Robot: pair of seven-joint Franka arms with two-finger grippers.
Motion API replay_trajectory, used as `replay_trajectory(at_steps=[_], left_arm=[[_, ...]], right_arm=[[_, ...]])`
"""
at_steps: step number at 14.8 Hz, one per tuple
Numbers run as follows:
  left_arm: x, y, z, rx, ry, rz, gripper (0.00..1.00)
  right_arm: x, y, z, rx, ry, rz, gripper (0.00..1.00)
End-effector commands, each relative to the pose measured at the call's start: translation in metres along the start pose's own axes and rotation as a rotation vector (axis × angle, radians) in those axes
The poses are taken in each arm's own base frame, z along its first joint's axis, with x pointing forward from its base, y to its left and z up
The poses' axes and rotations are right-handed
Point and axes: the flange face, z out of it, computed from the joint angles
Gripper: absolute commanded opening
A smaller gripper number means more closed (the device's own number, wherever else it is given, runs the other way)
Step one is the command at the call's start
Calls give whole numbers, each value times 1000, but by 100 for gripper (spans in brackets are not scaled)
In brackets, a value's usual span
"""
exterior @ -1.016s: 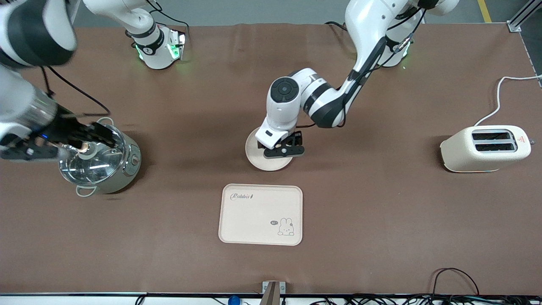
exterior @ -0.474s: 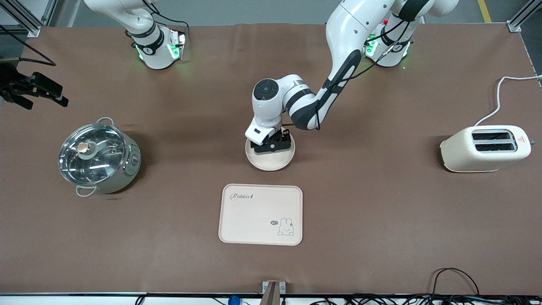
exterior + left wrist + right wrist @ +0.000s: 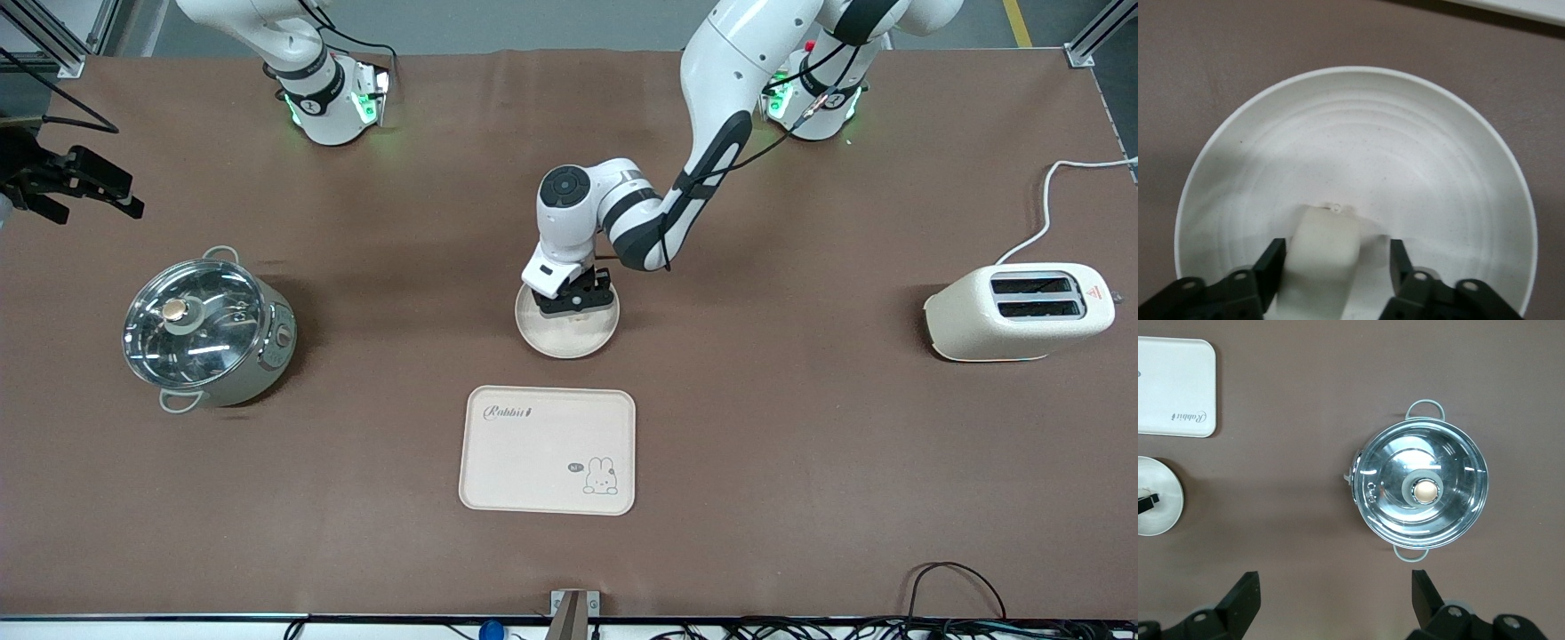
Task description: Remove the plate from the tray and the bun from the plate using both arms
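**Plate** (image 3: 1405, 133): off the tray (image 3: 533, 462), flat on the table (image 3: 800, 444) near its middle, farther from the front camera than the tray. Tray bare, close to the table's camera-side edge.

**Bun** (image 3: 1325, 247): on the plate, near its middle.

**Left gripper** (image 3: 1335, 267): down in the plate, jaws astride the bun, gap on one side, not clamped.

**Right gripper** (image 3: 1335, 600): spread wide, empty, waiting high by the table edge at the right arm's end, near the pot (image 3: 206, 338).

**Hazards, as judged:** off-centre squeeze, so bun crushed or squirted out; fingertips low against the dish, so plate dragged or tipped on lifting.
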Motion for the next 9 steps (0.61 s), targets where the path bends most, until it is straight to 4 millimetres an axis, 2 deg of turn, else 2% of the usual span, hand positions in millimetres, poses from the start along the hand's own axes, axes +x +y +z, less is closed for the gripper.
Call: replay_trajectory(at_steps=[1,3,6,9], left_arm=[[-3,0,-2,-6,25,-40,0],[3,-1,-10,-4,30,-52,0],[25,-10,-50,81,42,-30,0],[96,-58,-95,115,4,59,0]], right_arm=[[-5,0,-1,-24,-1,-12,100],[-4,0,0,-25,-3,-12,100],[-3,-1,0,-25,-2,-15,100],[-1,-14,-8,-27,16,-32,100]])
